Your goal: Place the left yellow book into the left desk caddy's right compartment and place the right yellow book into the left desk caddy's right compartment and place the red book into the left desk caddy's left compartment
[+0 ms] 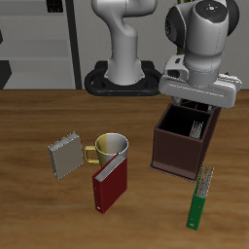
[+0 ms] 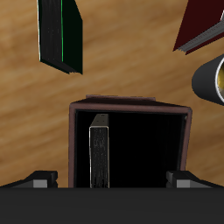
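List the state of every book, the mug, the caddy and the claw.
claw: open, empty
left desk caddy: holds one book
left yellow book: on edge inside the caddy
right yellow book: on the table
red book: on the table
green book: on the table
mug: upright

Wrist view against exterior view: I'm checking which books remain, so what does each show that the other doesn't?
Only the wrist view looks straight down into the left desk caddy, showing the left yellow book standing against one bin wall, with the end effector open above. Only the exterior view shows the right yellow book beside the mug. Both show the caddy, mug, red book and green book.
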Controlling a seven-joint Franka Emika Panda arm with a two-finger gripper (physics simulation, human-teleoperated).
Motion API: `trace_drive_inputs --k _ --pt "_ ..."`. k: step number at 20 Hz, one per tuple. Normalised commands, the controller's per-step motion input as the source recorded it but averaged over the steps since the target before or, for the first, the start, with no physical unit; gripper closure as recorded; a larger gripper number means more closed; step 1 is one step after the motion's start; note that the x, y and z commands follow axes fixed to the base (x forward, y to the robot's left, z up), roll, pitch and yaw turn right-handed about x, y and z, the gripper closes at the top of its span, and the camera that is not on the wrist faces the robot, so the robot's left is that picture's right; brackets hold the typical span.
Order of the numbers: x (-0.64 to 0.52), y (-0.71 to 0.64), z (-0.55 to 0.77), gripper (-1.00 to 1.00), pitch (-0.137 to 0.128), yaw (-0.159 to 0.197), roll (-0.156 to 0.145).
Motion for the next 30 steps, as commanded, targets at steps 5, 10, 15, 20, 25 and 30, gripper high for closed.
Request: trace_drive_inputs --k 5,10,15,20,25,30 --pt "-0.19 -0.55 0.31 -1.00 -0.093 0.117 -0.030" --pt "-0.06 -0.70 0.20 -1.00 -0.039 0.066 -0.043" --pt "-0.12 -0.73 -0.05 -1.00 -0.028 0.102 -0.007" --pt "-0.07 -0.68 0.08 -1.00 -0.024 0.044 0.025" --pt "-0.02 -0.83 -0.04 -1.00 -0.030 0.051 -0.033" --pt "0.02 -0.96 0.04 -1.00 -0.004 -0.067 -0.067"
